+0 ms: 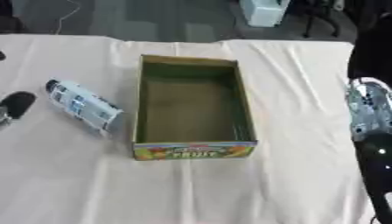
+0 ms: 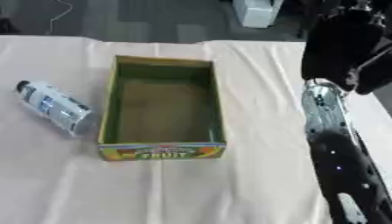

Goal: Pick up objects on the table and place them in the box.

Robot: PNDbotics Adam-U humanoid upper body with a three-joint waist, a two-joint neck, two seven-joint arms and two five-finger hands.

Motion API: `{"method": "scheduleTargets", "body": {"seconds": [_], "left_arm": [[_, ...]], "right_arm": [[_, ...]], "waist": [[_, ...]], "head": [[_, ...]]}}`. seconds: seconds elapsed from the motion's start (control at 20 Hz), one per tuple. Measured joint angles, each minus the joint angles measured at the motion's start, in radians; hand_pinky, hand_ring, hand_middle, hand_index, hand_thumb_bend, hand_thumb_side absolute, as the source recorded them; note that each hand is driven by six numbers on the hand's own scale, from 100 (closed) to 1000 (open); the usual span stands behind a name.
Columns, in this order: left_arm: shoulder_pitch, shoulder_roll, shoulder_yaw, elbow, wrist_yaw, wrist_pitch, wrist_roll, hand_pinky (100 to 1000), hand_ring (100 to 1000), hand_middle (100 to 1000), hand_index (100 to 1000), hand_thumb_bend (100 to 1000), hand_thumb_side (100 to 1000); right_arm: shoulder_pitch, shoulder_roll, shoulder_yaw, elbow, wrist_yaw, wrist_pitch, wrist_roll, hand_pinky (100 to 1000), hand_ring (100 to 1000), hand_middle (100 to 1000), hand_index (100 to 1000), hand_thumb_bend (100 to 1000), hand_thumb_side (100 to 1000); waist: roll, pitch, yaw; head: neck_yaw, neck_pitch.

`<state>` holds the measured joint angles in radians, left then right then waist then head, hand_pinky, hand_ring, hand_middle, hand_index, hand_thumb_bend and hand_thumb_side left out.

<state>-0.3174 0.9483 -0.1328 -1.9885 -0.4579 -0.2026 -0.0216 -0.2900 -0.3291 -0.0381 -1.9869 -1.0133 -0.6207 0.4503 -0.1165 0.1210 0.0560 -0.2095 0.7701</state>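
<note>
While right hand point(image 2: 341, 48) grip is unreadable, box point(image 1: 193, 151) reads FRUIT, bottle point(image 1: 84, 106) beside.

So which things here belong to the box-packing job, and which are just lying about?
Job:
- bottle, lying on its side left of the box
- fruit box, nothing visible inside

Lying about:
- white cloth over the table
- pale bin on the floor behind

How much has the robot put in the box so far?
Nothing yet. The box looks empty inside. The only object to see, a bottle, lies on its side on the table, left of the box and apart from it. Neither hand holds anything: the right hand hangs high by the table's far right edge, and the left hand sits at the left edge, near the bottle. The bottle is left to do.
</note>
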Motion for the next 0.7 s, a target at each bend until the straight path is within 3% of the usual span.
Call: {"method": "scheduleTargets", "body": {"seconds": [0.45, 0.5, 0.7], "left_arm": [[-0.071, 0.112, -0.059, 0.000, -0.028, -0.017, -0.149, 620, 654, 777, 850, 375, 639], [-0.078, 0.120, -0.066, 0.001, -0.028, -0.020, -0.174, 651, 685, 775, 847, 439, 614], [-0.121, 0.138, -0.091, 0.039, -0.070, -0.035, -0.270, 711, 745, 783, 834, 436, 651]], "right_arm": [[0.000, -0.001, 0.006, 0.000, 0.001, 0.014, 0.006, 288, 435, 487, 675, 100, 901], [0.000, -0.002, 0.007, 0.000, 0.001, 0.014, 0.006, 289, 434, 486, 674, 100, 902], [-0.001, -0.009, 0.008, 0.000, 0.000, 0.016, 0.005, 289, 434, 486, 674, 100, 902]], "waist": [[0.012, 0.000, -0.018], [0.013, 0.000, -0.020], [0.017, 0.000, -0.023]], "head": [[0.017, 0.000], [0.017, 0.000], [0.018, 0.000]]}}
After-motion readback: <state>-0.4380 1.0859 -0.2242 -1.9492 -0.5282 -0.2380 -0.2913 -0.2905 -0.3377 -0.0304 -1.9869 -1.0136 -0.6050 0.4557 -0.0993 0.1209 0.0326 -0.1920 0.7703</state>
